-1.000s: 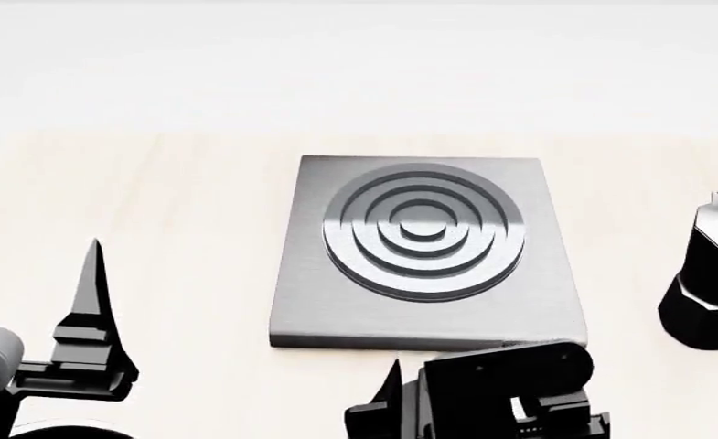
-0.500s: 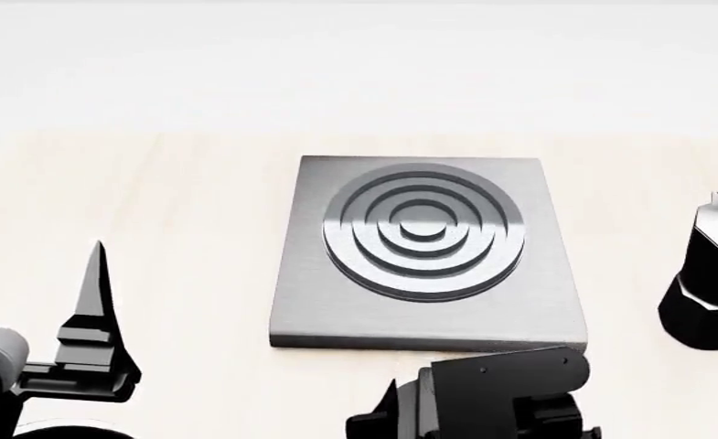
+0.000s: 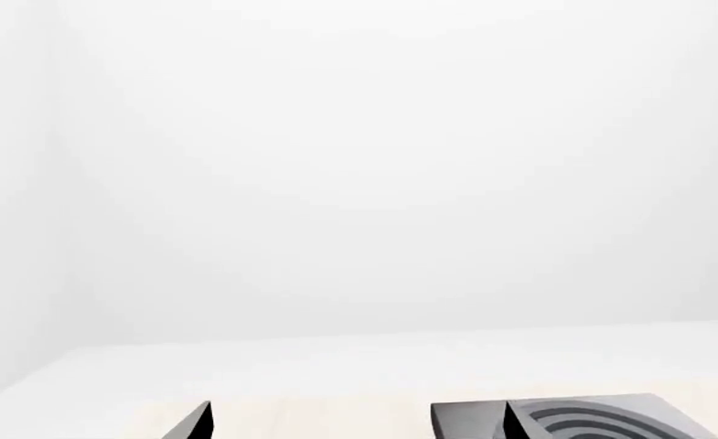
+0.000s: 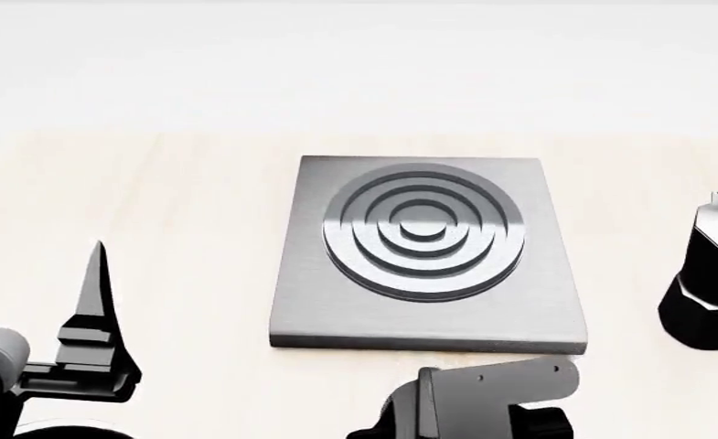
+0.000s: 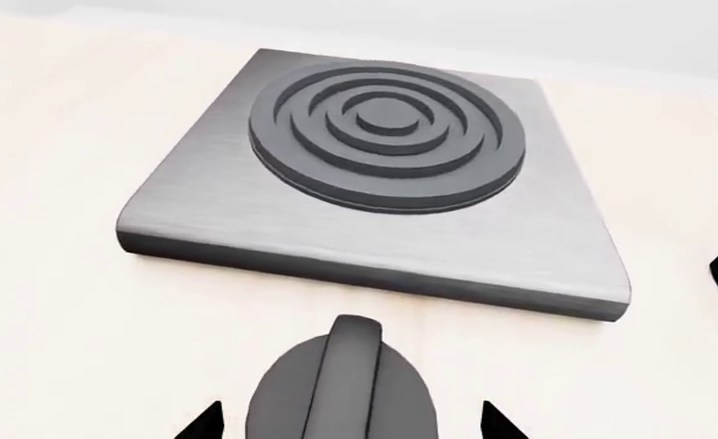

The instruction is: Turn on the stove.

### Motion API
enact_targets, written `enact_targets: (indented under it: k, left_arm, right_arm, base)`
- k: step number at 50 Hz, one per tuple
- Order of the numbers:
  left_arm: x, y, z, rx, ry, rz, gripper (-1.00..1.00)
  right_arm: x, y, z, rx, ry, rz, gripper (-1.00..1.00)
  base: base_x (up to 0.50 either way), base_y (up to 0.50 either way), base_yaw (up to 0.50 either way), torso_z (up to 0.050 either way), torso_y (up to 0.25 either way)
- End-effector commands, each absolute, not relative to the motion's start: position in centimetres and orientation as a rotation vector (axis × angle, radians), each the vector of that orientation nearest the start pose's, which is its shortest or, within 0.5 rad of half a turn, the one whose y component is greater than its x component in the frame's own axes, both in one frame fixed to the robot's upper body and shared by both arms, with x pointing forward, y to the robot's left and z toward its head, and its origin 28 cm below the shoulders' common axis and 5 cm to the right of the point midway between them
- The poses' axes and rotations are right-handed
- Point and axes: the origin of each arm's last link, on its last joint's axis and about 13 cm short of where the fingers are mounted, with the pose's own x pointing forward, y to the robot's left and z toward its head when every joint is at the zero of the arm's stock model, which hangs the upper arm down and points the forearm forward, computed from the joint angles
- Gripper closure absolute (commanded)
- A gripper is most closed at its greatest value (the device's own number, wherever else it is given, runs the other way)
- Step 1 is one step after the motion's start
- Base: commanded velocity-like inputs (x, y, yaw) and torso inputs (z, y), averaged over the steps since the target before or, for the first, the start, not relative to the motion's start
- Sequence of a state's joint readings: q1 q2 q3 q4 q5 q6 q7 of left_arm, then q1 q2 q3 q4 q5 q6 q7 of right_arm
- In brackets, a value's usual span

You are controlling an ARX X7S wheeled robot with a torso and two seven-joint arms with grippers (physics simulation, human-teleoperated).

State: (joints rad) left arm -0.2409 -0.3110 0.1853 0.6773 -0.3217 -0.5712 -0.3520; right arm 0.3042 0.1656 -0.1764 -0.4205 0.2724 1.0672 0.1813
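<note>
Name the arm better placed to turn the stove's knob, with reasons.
Right. In its wrist view the right gripper has its open fingertips straddling the knob before the stove; the left gripper sits off to the side.

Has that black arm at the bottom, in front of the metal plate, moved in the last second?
Yes. The right gripper has drawn back from the stove: its housing overlapped the plate's near edge, and now a strip of table shows between them.

Knob (image 5: 344, 384): lower part cut by frame edge in right wrist view; partly hidden behind right arm in head view.
Right gripper (image 5: 347, 422): only two finger tips (image 5: 202, 422) show; spread apart beside knob, contact indeterminable.
Moka pot (image 4: 709, 283): right side cropped.
Stove (image 3: 560, 419): mostly cropped in left wrist view.
</note>
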Motion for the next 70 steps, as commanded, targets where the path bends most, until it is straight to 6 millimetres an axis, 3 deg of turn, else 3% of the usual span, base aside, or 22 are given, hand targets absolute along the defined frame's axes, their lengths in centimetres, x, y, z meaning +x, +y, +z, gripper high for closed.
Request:
enact_targets:
  k: [1,70]
  left_arm:
    - [21.7,20.6,15.7,0.036,-0.269,-0.023,-1.00]
    - [21.7,20.6,15.6,0.037,-0.268,-0.024,-1.00]
  right_arm:
    - [23.9,-8.9,8.9,-0.104,0.410,0.104,-1.00]
    - [24.3,-9.0,7.3,-0.101,0.502,0.121,-1.00]
  base:
    - [0.00,0.00,0.00,0.000,0.000]
    - [0.00,0.00,0.00,0.000,0.000]
